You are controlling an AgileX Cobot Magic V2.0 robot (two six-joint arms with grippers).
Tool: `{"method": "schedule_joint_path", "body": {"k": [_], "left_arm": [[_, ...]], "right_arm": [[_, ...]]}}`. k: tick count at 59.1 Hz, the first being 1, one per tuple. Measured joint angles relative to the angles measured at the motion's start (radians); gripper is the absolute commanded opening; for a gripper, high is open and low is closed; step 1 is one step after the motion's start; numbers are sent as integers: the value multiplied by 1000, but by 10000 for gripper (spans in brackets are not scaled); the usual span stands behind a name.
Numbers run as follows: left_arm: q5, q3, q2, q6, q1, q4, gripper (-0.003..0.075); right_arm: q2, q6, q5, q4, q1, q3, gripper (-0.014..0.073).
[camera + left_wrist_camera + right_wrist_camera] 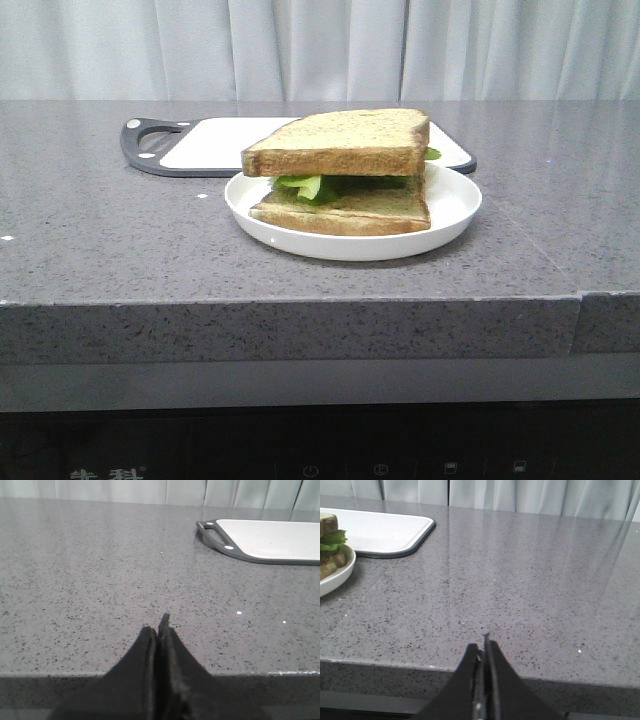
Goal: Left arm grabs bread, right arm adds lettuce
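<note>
On the white plate (455, 205) a thick slice of speckled tan bread (340, 143) lies on top of the green lettuce (305, 186), which rests on a thinner lower slice (345, 212). A bit of lettuce (332, 537) and the plate rim (340, 570) show in the right wrist view. My left gripper (160, 625) is shut with nothing in it, held over the counter's front edge, left of the cutting board. My right gripper (484, 645) is also shut and holds nothing, at the front edge to the right of the plate. Neither arm shows in the front view.
A white cutting board with a dark rim and handle (150, 145) lies behind the plate; the cutting board (270, 540) also shows in the left wrist view. The grey stone counter (100, 230) ends in a front edge. Curtains hang behind.
</note>
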Motion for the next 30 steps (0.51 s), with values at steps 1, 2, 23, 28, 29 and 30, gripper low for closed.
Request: {"method": "schedule_joint_path", "body": {"k": [1, 2, 23, 28, 29, 30], "left_arm": [[0, 0, 0, 0, 0, 0, -20], [0, 0, 0, 0, 0, 0, -20], [0, 0, 0, -2, 0, 0, -20], [0, 0, 0, -2, 0, 0, -20], [0, 0, 0, -2, 0, 0, -20], [0, 0, 0, -2, 0, 0, -20]], "right_arm": [[0, 0, 0, -2, 0, 0, -61], [0, 0, 0, -2, 0, 0, -61], [-1, 0, 1, -10, 0, 0, -61], [-2, 0, 1, -10, 0, 0, -61], [-2, 0, 1, -10, 0, 0, -61], [-2, 0, 1, -10, 0, 0, -61]]}}
